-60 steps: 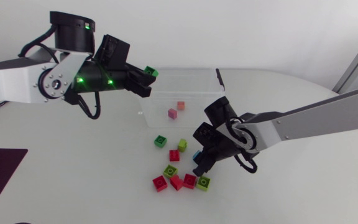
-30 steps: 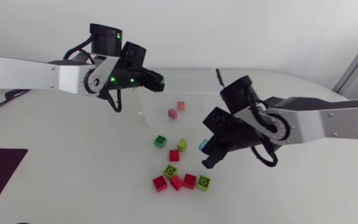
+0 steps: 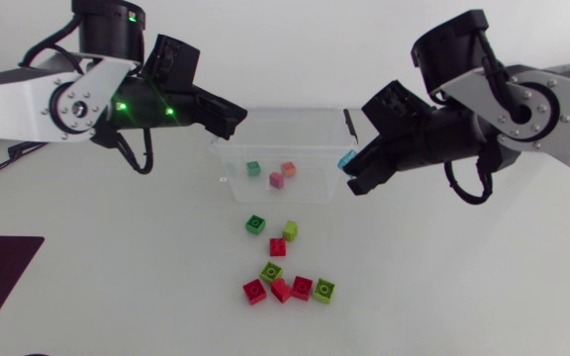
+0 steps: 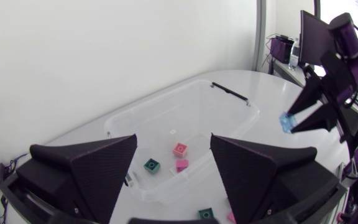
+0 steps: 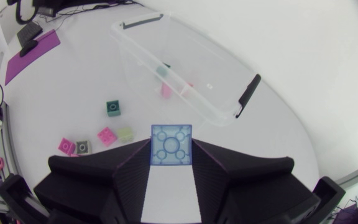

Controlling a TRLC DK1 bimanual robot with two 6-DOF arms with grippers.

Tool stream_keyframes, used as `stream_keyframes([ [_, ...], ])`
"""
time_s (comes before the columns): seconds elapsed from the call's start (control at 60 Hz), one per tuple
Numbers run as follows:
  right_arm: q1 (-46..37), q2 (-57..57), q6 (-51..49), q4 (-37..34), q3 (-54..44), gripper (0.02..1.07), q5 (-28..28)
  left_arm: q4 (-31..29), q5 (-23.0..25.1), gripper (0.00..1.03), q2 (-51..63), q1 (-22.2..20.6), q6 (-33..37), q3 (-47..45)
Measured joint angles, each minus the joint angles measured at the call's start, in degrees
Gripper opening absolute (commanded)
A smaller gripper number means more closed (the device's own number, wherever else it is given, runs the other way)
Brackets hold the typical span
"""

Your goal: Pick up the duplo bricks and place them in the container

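Holding a blue brick beside the container

Clamped between both fingers of the right gripper [image 3: 352, 170] is the blue brick [image 3: 346, 160], lifted off the table just beside the right-hand short end of the container [image 3: 315, 133]. In the right wrist view the brick's square face is turned flat toward the camera, a ring at its middle, so it shows no long axis. The container is clear and oblong, and its long axis runs from the left arm's side to the right arm's side. A black clip [image 3: 348, 124] lies along the short end next to the blue brick. A small pale sticker [image 4: 174, 132] sits on the container's floor, its print too small to read.

The left gripper [image 3: 234, 117] hangs over the container's opposite end, at the far corner. Its fingers are spread wide with nothing between them.

Inside the container, toward the left arm's half, lie a green brick [image 3: 253, 168], an orange brick [image 3: 288, 169] and a pink brick [image 3: 276, 180]. On the table in front of the container's long near wall is a loose group of eight. A dark green brick [image 3: 255, 224] and a lime brick [image 3: 290, 229] are nearest the wall, and a red brick [image 3: 278, 247] lies just beyond them. Farthest out are five more reds and limes in a cluster [image 3: 289, 289]
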Motion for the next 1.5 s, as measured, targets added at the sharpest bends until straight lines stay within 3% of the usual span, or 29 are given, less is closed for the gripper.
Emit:
stream_keyframes([
  [0.167, -0.2, 3.0, 0.3, 0.3, 6.1, 0.35, 0.0, -4.8, 2.8, 0.84, -5.2, 0.0, 5.2, -6.7],
  [0.4, -0.7, 10.4, 1.6, 3.8, 12.0, 0.35, 0.0, -6.2, 4.9, 0.84, -5.4, 0.0, 10.9, -16.1],
  [0.65, -1.5, 17.9, 2.9, 6.8, 18.2, 0.35, 0.0, -4.6, 5.6, 0.83, 1.2, -0.3, 12.8, -17.7],
  [0.833, -2.1, 22.3, 3.5, 8.2, 22.4, 0.36, 0.2, -0.5, 5.6, 0.83, 7.1, -2.7, 12.7, -18.6],
  [0.9, -2.2, 24.2, 3.7, 8.6, 23.9, 0.48, 0.3, 2.1, 5.5, 0.83, 9.4, -3.5, 12.1, -18.7],
  [0.983, -2.6, 26.9, 4.2, 10.0, 25.4, 0.84, 1.4, 4.8, 4.1, 0.83, 12.3, -4.2, 10.5, -18.7],
  [1.017, -2.9, 27.6, 4.6, 10.1, 25.6, 0.90, 1.7, 5.9, 3.3, 0.83, 13.4, -4.4, 9.8, -18.6],
  [1.25, -2.9, 26.4, 5.4, 11.7, 23.7, 0.91, 2.9, 10.3, -0.7, 0.82, 18.8, -5.0, 6.4, -17.2],
  [1.5, 0.4, 12.7, 5.4, 14.1, 10.0, 0.91, 3.3, 12.0, -3.5, 0.77, 22.9, -5.4, 3.2, -13.4],
])
